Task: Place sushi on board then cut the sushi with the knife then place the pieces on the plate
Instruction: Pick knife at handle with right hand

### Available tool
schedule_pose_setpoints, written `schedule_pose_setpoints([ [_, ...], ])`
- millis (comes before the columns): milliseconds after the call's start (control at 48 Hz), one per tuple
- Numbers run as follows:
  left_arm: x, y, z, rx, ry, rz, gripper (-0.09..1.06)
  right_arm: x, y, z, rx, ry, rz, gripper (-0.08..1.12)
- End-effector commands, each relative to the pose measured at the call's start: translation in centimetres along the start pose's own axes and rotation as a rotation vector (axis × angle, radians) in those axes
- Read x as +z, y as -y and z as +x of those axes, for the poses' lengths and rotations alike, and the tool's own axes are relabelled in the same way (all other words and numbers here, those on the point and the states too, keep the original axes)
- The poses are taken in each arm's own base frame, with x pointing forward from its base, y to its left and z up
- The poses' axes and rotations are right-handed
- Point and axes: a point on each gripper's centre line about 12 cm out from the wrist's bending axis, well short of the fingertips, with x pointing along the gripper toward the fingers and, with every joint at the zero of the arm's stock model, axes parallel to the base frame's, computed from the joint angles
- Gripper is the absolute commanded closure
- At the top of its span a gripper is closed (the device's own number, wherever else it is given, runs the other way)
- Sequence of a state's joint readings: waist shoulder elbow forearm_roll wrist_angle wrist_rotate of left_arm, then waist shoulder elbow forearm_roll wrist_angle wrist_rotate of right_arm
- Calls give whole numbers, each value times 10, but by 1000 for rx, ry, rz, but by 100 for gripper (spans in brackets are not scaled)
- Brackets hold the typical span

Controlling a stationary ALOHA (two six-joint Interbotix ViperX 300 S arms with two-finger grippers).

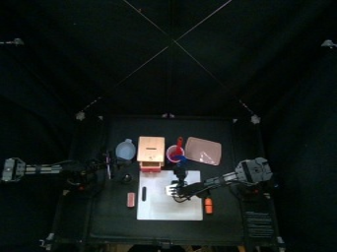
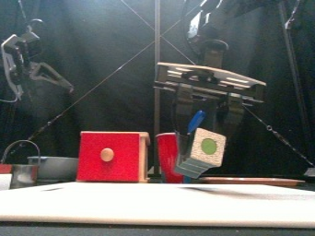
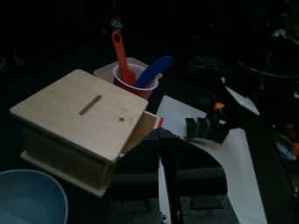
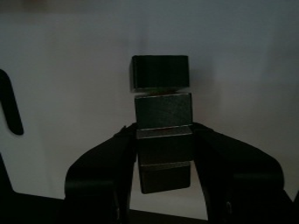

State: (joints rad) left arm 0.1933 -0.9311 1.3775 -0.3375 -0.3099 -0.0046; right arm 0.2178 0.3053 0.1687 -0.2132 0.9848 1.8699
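Note:
My right gripper point(image 2: 204, 138) is shut on the dark green sushi roll point(image 2: 201, 155), which hangs tilted just over the white cutting board point(image 2: 160, 203). In the right wrist view the jaws point(image 4: 162, 140) clamp the roll point(image 4: 162, 74) around its middle, with the board point(image 4: 70, 52) beneath. The top view shows this gripper point(image 1: 178, 187) over the board point(image 1: 158, 209). A red cup point(image 2: 168, 157) holding a blue knife point(image 2: 194, 121) stands behind the board; a red knife point(image 3: 119, 52) shows beside the blue one point(image 3: 158, 68). The pink tray point(image 1: 206, 150) lies at the back right. My left gripper point(image 2: 20, 64) rests high at the left.
The wooden box point(image 1: 152, 153) with its red drawer front point(image 2: 113, 157) stands left of the cup, and the blue-grey bowl point(image 1: 125, 150) left of that. A small pink toy point(image 1: 129, 198) lies left of the board, an orange one point(image 1: 207, 205) at its right edge.

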Motion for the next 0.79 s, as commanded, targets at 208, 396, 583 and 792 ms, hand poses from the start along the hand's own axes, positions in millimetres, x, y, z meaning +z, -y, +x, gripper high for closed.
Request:
schedule_pose_setpoints([
  [208, 5, 1, 2, -2, 12, 3, 64, -4, -26, -14, 42, -5, 14, 22],
  [396, 4, 1, 2, -2, 6, 2, 64, -7, -31, -11, 32, -32, 17, 12],
  [583, 4, 2, 2, -4, 5, -1, 64, 3, -36, -54, 133, -6, -61, 12],
  [792, 8, 5, 2, -26, 28, 66, 65, 17, -20, -101, 226, 15, -475, 12],
])
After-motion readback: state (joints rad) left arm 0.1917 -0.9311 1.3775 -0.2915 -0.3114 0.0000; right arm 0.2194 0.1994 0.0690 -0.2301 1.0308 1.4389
